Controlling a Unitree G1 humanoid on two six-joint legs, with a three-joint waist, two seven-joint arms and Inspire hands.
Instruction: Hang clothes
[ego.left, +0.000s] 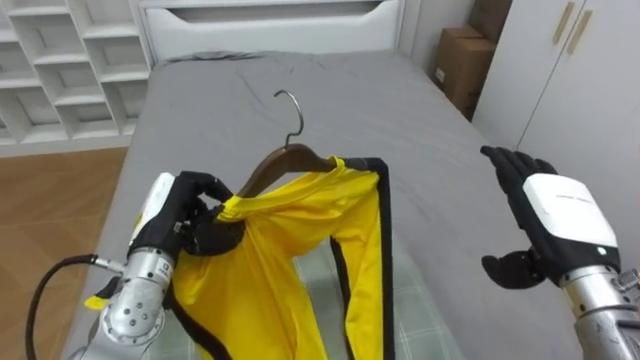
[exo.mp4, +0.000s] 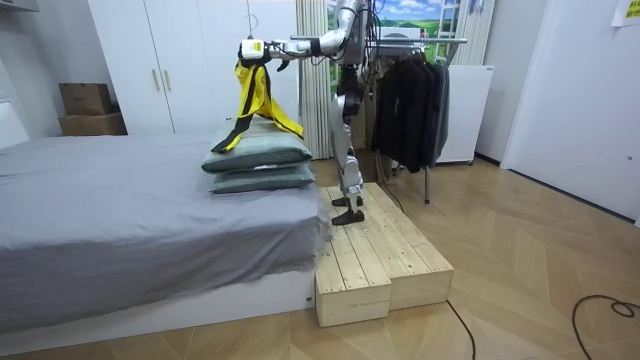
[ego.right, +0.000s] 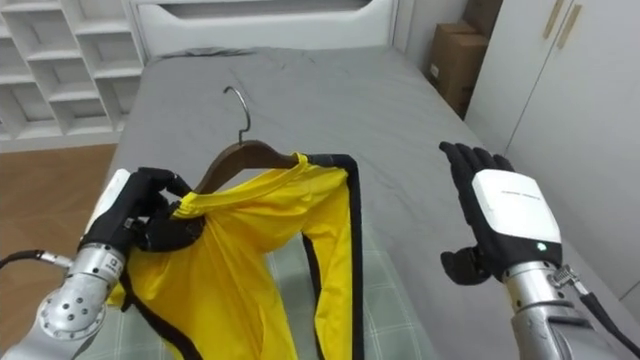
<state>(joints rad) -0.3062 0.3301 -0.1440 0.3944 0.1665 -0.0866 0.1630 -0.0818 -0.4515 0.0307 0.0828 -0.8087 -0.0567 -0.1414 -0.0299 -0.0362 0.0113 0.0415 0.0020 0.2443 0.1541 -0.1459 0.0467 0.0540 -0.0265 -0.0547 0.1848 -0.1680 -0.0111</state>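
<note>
A yellow garment with black trim (ego.left: 290, 260) hangs on a dark wooden hanger (ego.left: 283, 158) with a metal hook. My left hand (ego.left: 190, 215) is shut on the hanger's left end and the cloth there, holding both up above the bed. My right hand (ego.left: 545, 215) floats open to the right of the garment, apart from it, fingers straight. In the room view I stand on a wooden platform (exo.mp4: 375, 255) at the bed's foot, arms stretched out over the bed with the garment (exo.mp4: 255, 95) dangling above two pillows.
A grey bed (ego.left: 350, 100) stretches ahead, with stacked green-grey pillows (exo.mp4: 262, 165) under the garment. White shelves (ego.left: 60, 60) stand at the left, cardboard boxes (ego.left: 462, 65) and wardrobe doors at the right. A clothes rack with dark garments (exo.mp4: 410, 95) stands behind me.
</note>
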